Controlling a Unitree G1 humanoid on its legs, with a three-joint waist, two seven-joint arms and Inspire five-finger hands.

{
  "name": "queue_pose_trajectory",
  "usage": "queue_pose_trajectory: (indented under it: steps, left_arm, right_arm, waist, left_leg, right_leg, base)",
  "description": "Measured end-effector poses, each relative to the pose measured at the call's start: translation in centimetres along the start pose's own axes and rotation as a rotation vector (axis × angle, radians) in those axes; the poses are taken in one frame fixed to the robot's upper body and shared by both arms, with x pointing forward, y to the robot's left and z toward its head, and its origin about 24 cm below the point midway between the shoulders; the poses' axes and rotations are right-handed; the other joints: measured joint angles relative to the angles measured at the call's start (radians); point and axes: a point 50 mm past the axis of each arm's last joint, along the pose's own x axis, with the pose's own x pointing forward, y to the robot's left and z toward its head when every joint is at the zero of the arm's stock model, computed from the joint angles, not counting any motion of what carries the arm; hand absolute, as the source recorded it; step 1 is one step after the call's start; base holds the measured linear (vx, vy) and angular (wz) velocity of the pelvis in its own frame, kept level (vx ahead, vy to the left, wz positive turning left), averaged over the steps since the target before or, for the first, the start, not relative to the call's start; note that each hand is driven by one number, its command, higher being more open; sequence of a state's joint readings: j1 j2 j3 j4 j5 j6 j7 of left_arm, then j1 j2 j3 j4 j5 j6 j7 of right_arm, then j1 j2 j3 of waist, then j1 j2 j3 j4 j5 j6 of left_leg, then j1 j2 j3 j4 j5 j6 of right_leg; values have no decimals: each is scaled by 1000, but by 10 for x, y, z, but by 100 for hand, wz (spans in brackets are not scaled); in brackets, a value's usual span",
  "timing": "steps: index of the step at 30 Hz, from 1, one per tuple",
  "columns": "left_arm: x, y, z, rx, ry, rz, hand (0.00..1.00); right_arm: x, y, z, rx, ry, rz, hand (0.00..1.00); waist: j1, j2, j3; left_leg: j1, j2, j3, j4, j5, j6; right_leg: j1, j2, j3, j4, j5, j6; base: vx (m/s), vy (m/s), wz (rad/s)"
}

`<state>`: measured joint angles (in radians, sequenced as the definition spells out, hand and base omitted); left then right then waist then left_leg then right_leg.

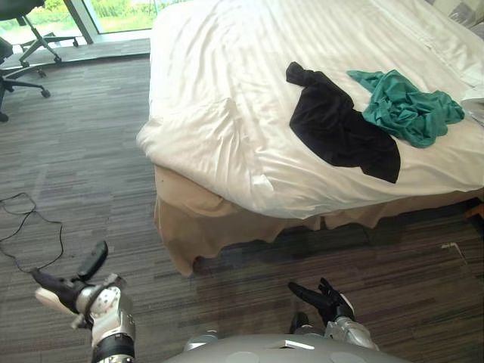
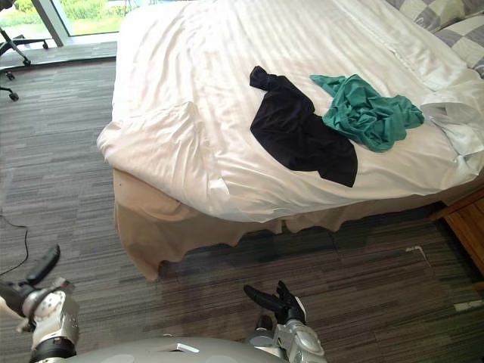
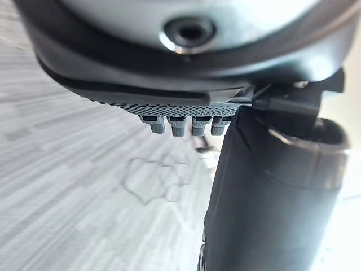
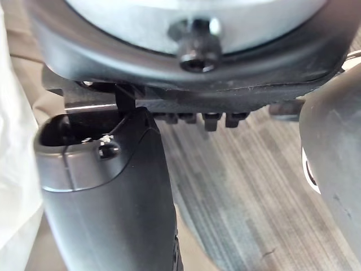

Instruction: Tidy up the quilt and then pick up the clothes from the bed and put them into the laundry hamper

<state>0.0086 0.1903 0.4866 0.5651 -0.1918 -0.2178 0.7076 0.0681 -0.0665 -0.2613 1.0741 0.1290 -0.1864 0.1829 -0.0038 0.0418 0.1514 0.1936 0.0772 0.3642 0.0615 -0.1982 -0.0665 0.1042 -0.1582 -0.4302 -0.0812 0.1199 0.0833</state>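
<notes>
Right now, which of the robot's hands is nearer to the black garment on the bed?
Right. The right hand hangs over the floor almost straight before the black garment; the left hand is well off to the left.

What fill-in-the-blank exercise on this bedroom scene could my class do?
The black garment and green garment lie on a ____ quilt.
The garments there number ____.
The left hand and right hand hang open above the carpeted ____.
Missing: white; two; floor.
</notes>
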Motion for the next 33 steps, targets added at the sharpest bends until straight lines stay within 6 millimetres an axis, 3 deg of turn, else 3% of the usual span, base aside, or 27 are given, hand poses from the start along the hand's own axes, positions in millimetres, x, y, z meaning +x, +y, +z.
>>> queue_pose_trajectory:
  steps: [5,8,11,12,13,14,15,17,22,29,33]
  left_arm:
    - [12,-27,62,6,-263,-82,100]
    - [4,-43,76,131,-411,-193,100]
    - [12,-48,99,206,-528,-262,100]
    - [21,-49,124,203,-586,-294,100]
    - [28,-49,154,194,-659,-320,100]
    - [30,-49,169,195,-703,-334,100]
    - [28,-52,199,194,-792,-374,100]
    - [15,-65,230,201,-906,-458,100]
    - [-7,-93,230,316,-947,-612,100]
    - [-14,-111,213,506,-885,-712,100]
    - [-19,-122,199,595,-848,-756,100]
  right_arm:
    - [-2,-4,-2,21,-5,-16,100]
    - [-4,-6,-2,45,-17,-30,100]
    - [-6,-11,-4,68,-19,-54,100]
    - [-9,-13,-9,77,-18,-66,100]
    - [-12,-16,-11,79,-24,-76,100]
    - [-13,-17,-12,80,-27,-81,100]
    - [-16,-21,-15,85,-25,-96,100]
    - [-21,-30,-22,97,-8,-134,100]
    - [-34,-48,-41,124,62,-212,100]
    - [-45,-58,-55,165,102,-258,100]
    - [-42,-57,-48,159,78,-227,100]
  waist:
    - [-2,7,-19]
    - [-8,14,-24]
    - [-15,16,-26]
    - [-5,26,-34]
    - [2,14,-50]
    - [0,16,-50]
    - [-1,19,-54]
    - [-4,23,-58]
    - [-48,63,-74]
    - [-82,59,-67]
    - [-85,47,-55]
  left_leg:
    - [-2,1,26,0,0,0]
    - [3,1,37,0,0,0]
    - [14,4,55,2,0,-1]
    - [9,5,74,4,1,-2]
    - [6,6,91,5,1,-3]
    - [6,6,96,6,1,-3]
    - [4,8,98,11,1,-2]
    - [4,10,87,38,1,-2]
    - [8,16,62,44,1,-2]
    - [17,16,66,31,2,-4]
    - [-35,3,70,18,11,-5]
  right_leg:
    - [-18,3,34,0,0,0]
    - [-19,5,54,0,0,0]
    - [-21,9,75,0,0,0]
    - [-37,12,110,1,0,0]
    - [-52,16,141,1,-1,0]
    - [-54,17,153,1,-3,-2]
    - [-57,19,171,1,-8,-8]
    - [-48,19,186,1,-12,-16]
    - [-42,25,191,2,-15,-21]
    - [-79,30,220,50,-18,-24]
    - [-169,16,244,103,-31,-27]
  base:
    - [-53,-19,-16]
    - [-47,-21,-12]
    - [-42,-28,-21]
    - [-60,-29,-43]
    - [-68,-37,-44]
    - [-69,-46,-34]
    - [-54,-46,-15]
    - [-57,-68,-11]
    - [-44,-64,-5]
    - [-99,-29,-12]
    - [-167,-4,-6]
